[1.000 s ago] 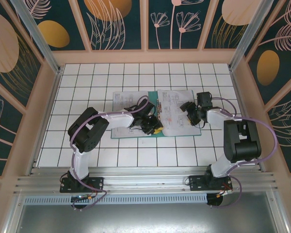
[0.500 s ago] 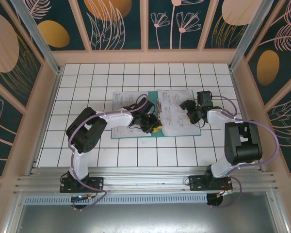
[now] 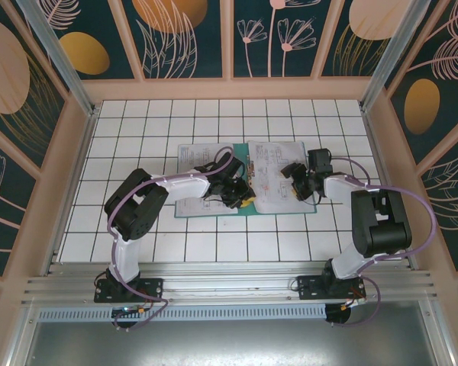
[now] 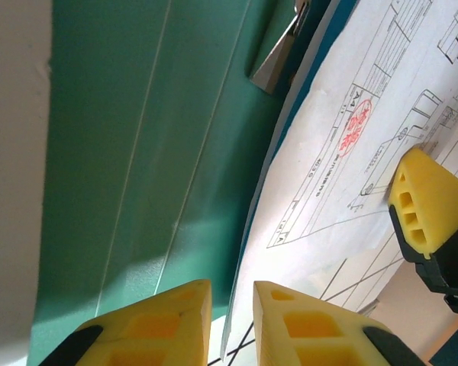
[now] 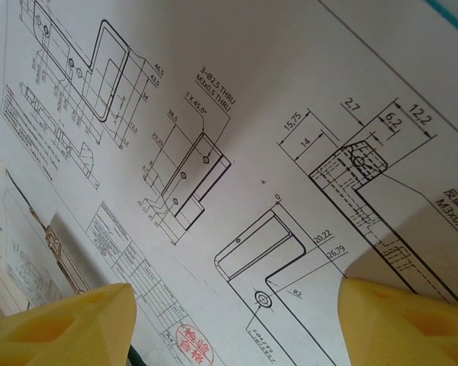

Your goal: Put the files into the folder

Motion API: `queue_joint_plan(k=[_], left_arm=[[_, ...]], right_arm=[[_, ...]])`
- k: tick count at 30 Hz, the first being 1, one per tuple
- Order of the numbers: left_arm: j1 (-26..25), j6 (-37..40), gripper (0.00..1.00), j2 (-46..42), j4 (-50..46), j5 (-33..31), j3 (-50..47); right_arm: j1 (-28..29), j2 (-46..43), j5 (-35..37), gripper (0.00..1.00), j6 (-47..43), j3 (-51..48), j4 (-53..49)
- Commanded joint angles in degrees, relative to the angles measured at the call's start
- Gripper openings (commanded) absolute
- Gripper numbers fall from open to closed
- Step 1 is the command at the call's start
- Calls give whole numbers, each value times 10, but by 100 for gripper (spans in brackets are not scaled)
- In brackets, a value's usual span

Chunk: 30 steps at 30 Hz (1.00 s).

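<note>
The left arm (image 3: 149, 202) bends at its elbow and reaches to the right, low over the table (image 3: 137, 137). The left gripper (image 3: 244, 200) sits at the near middle of the folder (image 3: 206, 212). Its two yellow fingers (image 4: 156, 320) are close together, with just a thin gap. The edge of a sheet runs into that gap. I cannot tell if they pinch it.

The right arm (image 3: 374, 221) bends too and reaches to the left. The right gripper (image 3: 298, 181) hangs over the right page, and its yellow fingers (image 5: 61, 324) are spread wide with nothing between them.

The folder lies open and flat in the middle of the table. It is smooth, plain teal-green and shaped like a rectangle. A shiny metal clip (image 4: 278, 53) sits by its middle fold.

The files (image 3: 278, 164) are thin white paper sheets that lie on the open folder. They have black line drawings, small numbers and a red stamp. The sheet by the left fingers curves up a bit at its edge.

The table is white with dark lines that make squares
</note>
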Motion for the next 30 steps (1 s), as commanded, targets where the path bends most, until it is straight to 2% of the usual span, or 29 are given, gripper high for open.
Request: queue_joint_plan(k=[1, 13, 16, 22, 30], left_arm=[[4, 18, 22, -31, -36, -29, 15], [65, 39, 22, -66, -51, -51, 12], [82, 50, 22, -61, -49, -49, 25], [97, 64, 21, -50, -50, -39, 25], [115, 89, 20, -58, -59, -49, -19]], right_arm=[[8, -12, 6, 71, 6, 4, -1], [45, -24, 48, 72, -37, 80, -43], [54, -10, 34, 71, -46, 97, -33], [79, 45, -2, 70, -68, 162, -19], [119, 160, -5, 69, -100, 294, -58]])
